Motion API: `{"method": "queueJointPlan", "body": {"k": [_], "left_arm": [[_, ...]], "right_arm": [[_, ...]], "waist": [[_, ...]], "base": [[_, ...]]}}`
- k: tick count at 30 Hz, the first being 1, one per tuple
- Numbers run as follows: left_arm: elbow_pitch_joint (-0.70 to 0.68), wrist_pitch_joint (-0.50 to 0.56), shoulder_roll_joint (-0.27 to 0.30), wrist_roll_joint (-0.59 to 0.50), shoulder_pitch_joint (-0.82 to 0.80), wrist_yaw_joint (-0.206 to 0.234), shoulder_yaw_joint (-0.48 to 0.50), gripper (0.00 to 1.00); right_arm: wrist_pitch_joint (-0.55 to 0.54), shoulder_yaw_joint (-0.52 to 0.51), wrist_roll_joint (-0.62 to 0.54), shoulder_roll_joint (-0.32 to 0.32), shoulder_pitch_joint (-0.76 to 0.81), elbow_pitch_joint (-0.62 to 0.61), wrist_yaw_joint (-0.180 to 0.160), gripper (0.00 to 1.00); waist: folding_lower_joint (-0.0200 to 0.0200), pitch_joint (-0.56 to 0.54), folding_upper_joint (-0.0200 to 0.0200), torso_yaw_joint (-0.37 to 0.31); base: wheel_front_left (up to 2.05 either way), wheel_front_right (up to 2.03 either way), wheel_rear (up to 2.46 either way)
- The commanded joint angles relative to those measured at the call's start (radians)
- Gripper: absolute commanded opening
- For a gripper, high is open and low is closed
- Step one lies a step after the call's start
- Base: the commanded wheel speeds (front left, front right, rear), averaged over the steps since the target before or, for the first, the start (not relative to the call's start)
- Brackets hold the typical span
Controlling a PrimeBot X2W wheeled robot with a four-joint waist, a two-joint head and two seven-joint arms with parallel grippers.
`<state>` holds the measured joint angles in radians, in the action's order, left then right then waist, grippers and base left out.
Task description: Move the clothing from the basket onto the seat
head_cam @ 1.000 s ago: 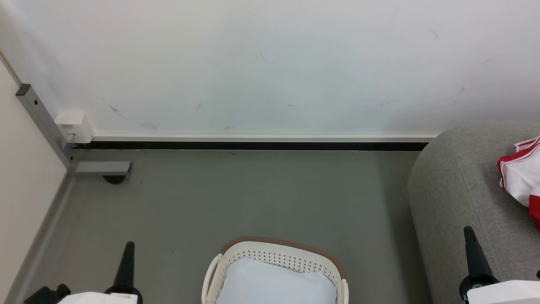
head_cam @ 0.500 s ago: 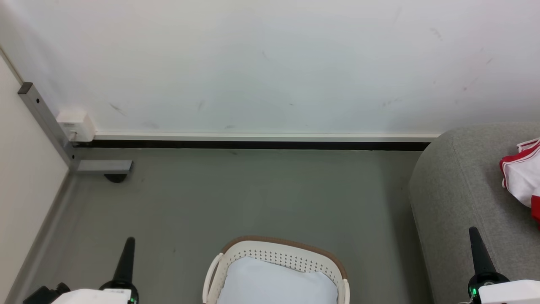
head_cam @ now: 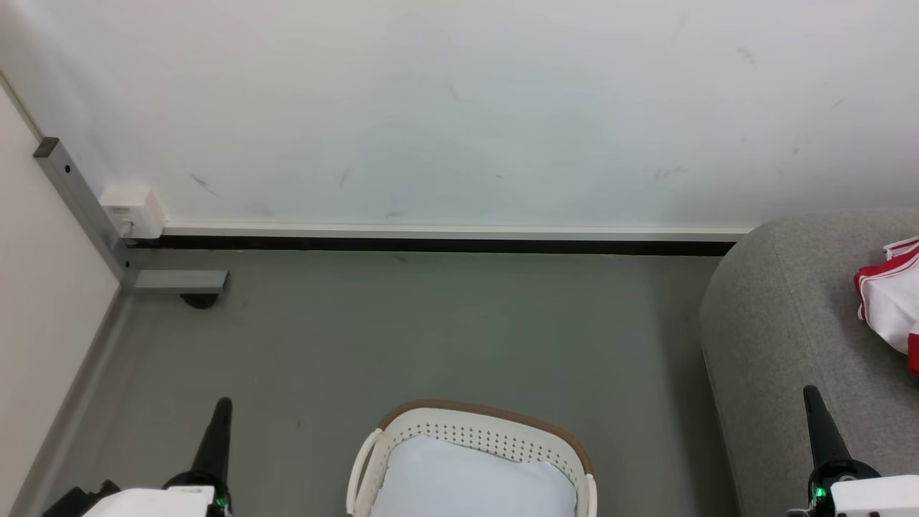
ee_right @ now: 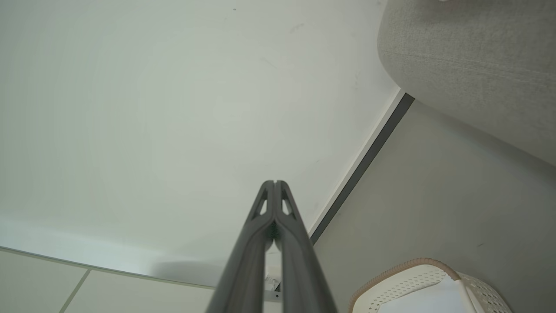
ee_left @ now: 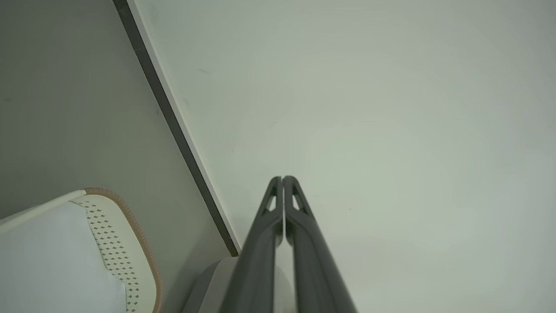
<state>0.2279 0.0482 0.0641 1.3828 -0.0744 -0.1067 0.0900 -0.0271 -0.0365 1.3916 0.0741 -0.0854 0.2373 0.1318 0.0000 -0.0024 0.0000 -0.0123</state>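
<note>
Looking down from the head, we find the oval cream-white perforated plastic basket [head_cam: 482,411] with its brown rim on the grey floor [head_cam: 431,330], at the bottom of the view between our two arms. The part of its inside that we see holds a plain pale bluish-white pad [head_cam: 474,481]. Its near half runs off the frame, so we cannot tell what else lies there.

A mostly white soft garment [head_cam: 889,305] with red striped trim lies crumpled on the large grey fabric sofa [head_cam: 782,323] at the far right, partly cut by the edge.

Our left gripper [head_cam: 222,406] hangs over the floor left of the basket, and our right gripper [head_cam: 812,393] hangs beside the sofa's rounded end. Both have their long dark fingers pressed together with nothing between them, pointing towards the white wall [head_cam: 459,108].

What matters for the next move is that the garment lies ahead and to the right of the right gripper and well apart from the left one, so the right arm is the nearer. The basket sits low between both. We judge the transfer done or nearly so. Any further reach depends on the hidden part of the basket.
</note>
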Motion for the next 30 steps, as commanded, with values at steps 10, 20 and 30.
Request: {"method": "queueJointPlan", "body": {"k": [10,20,30], "left_arm": [[0.006,0.026,-0.004,0.086,-0.023,-0.014,0.014,0.0],[0.011,0.043,-0.008,0.146,-0.029,-0.019,0.019,0.0],[0.016,0.062,-0.012,0.207,-0.037,-0.026,0.024,0.0]], "right_arm": [[-0.026,-0.025,0.094,0.0,-0.021,0.001,-0.002,0.0],[-0.045,-0.039,0.155,-0.003,-0.022,0.003,-0.002,0.0],[-0.065,-0.055,0.217,-0.007,-0.024,0.006,-0.002,0.0]], "waist": [[0.0,0.002,0.0,0.004],[0.0,0.003,0.0,0.007],[0.0,0.005,0.0,0.011]], "base": [[0.0,0.0,0.0],[0.0,0.0,0.0],[0.0,0.0,0.0]]}}
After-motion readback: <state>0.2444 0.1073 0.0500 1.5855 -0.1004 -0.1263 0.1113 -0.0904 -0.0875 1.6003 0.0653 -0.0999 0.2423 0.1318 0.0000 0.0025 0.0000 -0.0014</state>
